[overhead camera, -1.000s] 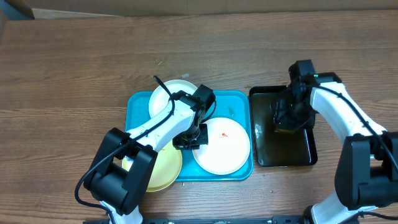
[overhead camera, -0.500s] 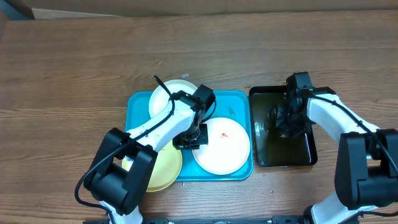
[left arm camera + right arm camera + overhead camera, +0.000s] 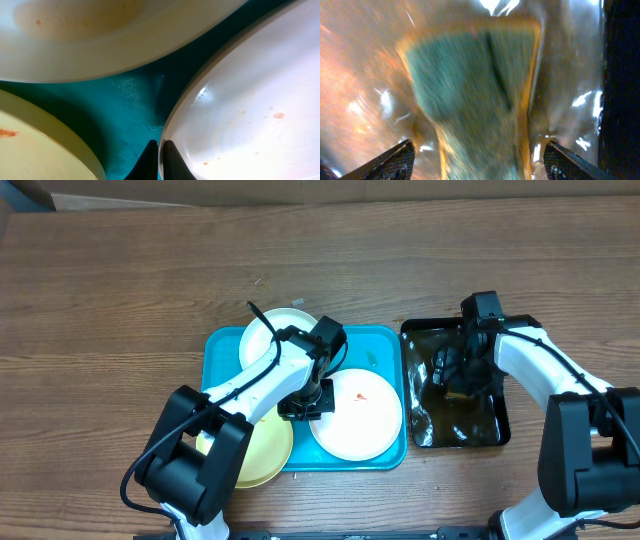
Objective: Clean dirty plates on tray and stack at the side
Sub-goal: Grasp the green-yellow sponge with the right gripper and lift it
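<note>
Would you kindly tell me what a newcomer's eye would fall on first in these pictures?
The turquoise tray, carrying three plates with orange smears, draws the eye first. The left tool pinches the rim of the right-hand white plate. Beside the tray, the right tool stands open over a green sponge in a black basin of dark water.
</note>
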### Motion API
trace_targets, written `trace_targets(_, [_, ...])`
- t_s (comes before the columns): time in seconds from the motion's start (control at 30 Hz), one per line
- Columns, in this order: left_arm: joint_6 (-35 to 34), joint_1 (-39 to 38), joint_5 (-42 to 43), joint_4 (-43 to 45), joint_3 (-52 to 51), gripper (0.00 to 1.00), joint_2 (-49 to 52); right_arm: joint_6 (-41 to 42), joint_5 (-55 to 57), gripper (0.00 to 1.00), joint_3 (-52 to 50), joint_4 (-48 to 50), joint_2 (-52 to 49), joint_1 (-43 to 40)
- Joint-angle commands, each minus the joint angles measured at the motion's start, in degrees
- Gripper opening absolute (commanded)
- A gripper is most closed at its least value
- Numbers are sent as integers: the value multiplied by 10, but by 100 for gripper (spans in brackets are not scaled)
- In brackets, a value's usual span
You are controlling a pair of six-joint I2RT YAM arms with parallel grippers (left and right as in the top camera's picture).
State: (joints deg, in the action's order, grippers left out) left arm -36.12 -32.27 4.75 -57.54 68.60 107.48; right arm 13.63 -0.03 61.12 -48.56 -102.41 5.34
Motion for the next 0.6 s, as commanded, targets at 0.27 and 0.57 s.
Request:
trace_targets(0.27, [-12, -1, -28, 4, -7, 6, 5, -1, 0, 35, -2, 24, 1, 2])
trace_targets(0.57, [-12, -1, -28, 6, -7, 9, 5, -1, 0, 72, -4, 55, 1, 2])
